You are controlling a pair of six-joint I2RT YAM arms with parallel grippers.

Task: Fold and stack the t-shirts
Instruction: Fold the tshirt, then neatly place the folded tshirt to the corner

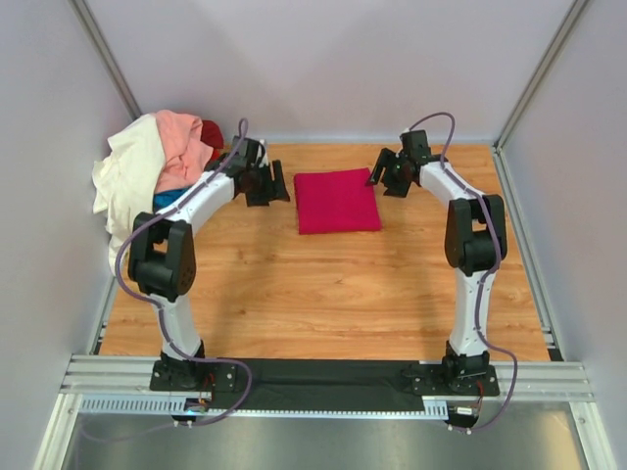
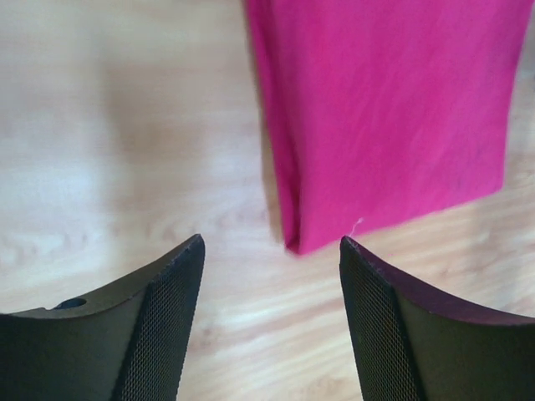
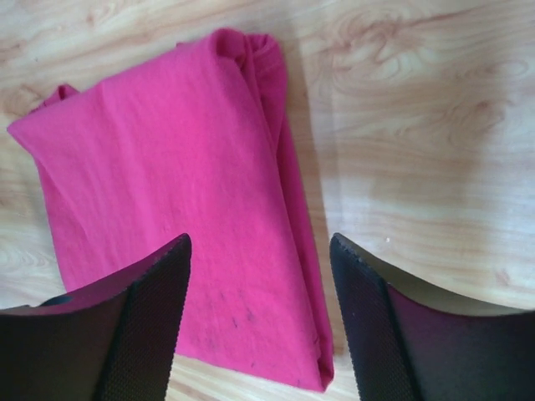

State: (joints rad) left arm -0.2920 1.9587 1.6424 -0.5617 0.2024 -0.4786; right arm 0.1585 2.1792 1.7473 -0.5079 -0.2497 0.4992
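A magenta-pink t-shirt lies folded into a flat square at the back middle of the table; it also fills the upper right of the left wrist view and the left of the right wrist view. My left gripper hangs open just off the shirt's left edge, with bare wood between its fingers. Over the shirt's far right corner my right gripper stands open, holding nothing. A heap of unfolded t-shirts, cream-white, salmon pink, red and blue, sits at the back left.
The wooden table is fenced by grey walls on three sides. The heap of shirts leans against the left wall, close behind my left arm. A metal rail carries both arm bases at the near edge.
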